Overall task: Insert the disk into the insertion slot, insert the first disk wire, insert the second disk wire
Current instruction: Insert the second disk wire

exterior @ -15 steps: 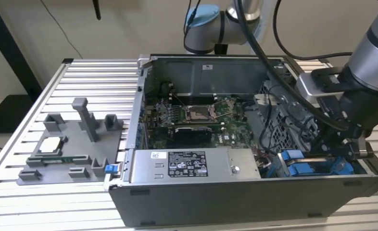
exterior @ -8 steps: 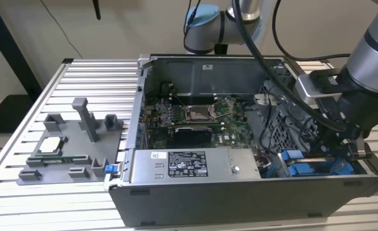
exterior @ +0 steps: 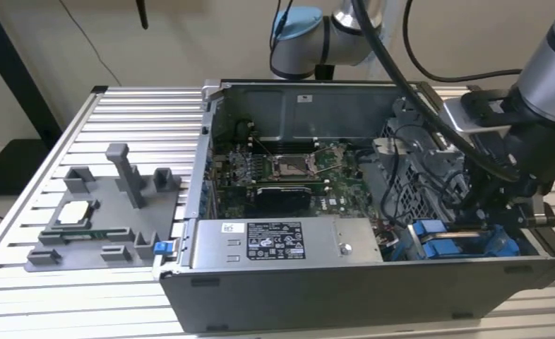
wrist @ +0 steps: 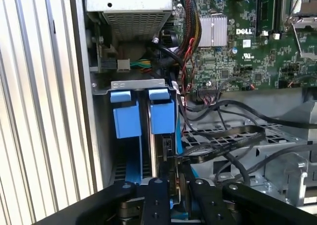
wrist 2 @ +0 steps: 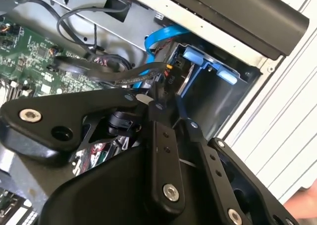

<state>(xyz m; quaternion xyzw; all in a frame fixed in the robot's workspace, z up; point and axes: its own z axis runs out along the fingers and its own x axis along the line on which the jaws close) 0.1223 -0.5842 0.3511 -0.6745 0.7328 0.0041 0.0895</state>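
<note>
In the first wrist view the disk [wrist: 162,117] sits edge-on in the insertion slot [wrist: 136,85], its blue carrier frame beside a second blue carrier [wrist: 127,119]. My gripper [wrist: 174,171] is right over the disk's back end, open by the connector of a flat black disk wire [wrist: 224,137] that loops away over the drive cage. In the second wrist view the gripper [wrist 2: 157,97] is open by that wire [wrist 2: 106,72] just short of the blue carrier [wrist 2: 207,61]. In the exterior view the gripper [exterior: 468,224] reaches down into the case's front corner at that view's right, by the blue carriers [exterior: 438,244].
The open computer case [exterior: 353,296] lies on a slatted aluminium table [exterior: 117,106]. A silver power-supply box [exterior: 282,241] sits along its front, next to the motherboard [exterior: 287,176]. Loose cables cross the perforated cage [wrist: 277,165]. A grey fixture [exterior: 99,219] stands at the exterior view's left.
</note>
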